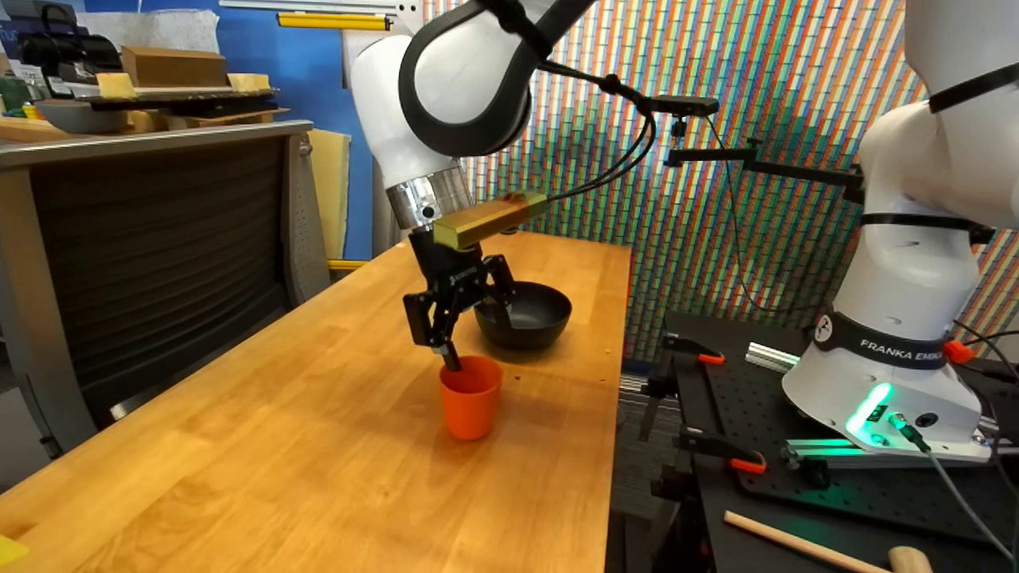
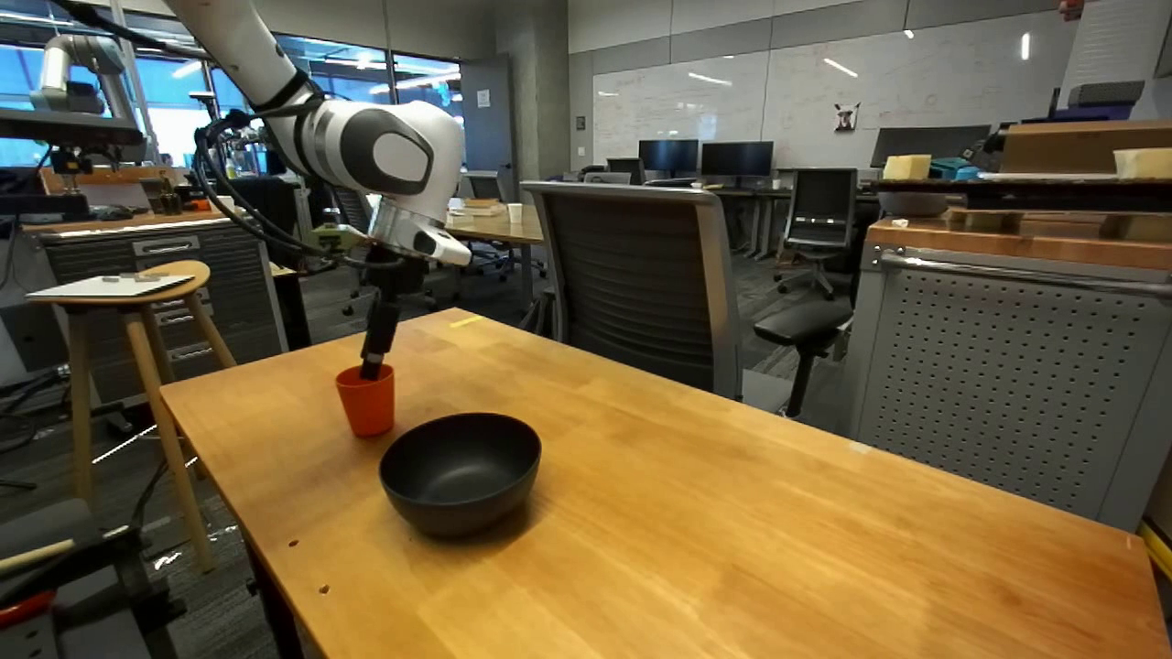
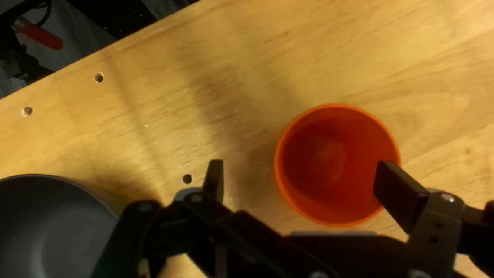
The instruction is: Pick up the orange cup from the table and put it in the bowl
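In an exterior view, your spread gripper [image 1: 478, 338] partly hiding the black bowl [image 1: 543, 317], orange tumbler [image 1: 470, 407] upright on the surface [image 1: 342, 446], in an exterior view, open surface beside bowl, in the wrist view, bowl cut off, surface edge upper left.

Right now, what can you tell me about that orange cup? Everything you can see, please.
The orange cup is a plain tumbler with no handle, apparently plastic, with a round open mouth and sides narrowing toward the base. It stands upright on the wooden table, apart from the black bowl. The wrist view shows its bare inner bottom. The jaws stand open close to its rim; whether they touch it is unclear.
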Tool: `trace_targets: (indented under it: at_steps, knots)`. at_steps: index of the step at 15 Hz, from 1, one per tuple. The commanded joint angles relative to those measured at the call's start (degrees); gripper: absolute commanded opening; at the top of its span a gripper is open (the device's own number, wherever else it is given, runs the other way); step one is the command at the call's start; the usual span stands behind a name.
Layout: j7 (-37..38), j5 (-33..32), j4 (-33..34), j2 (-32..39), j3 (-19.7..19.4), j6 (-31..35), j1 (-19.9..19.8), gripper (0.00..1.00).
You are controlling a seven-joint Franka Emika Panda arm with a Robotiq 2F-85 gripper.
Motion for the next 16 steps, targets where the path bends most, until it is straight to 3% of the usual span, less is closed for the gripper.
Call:
trace_targets:
  at_steps: [1,2,4,12,16]
  knots:
    - [1.27,1.25,-0.13,1.93,-2.10,4.02,1.08,1.00]
    - [1.14,1.51,-0.05,2.48,-2.28,4.82,1.04,0.75]
    - [0.59,2.43,-0.17,3.03,-2.37,6.18,0.89,0.68]
    - [-2.73,10.78,-4.26,-0.61,-0.72,8.20,-0.20,0.04]
    - [-3.41,13.12,-7.22,-3.92,-0.87,7.90,-0.17,0.00]
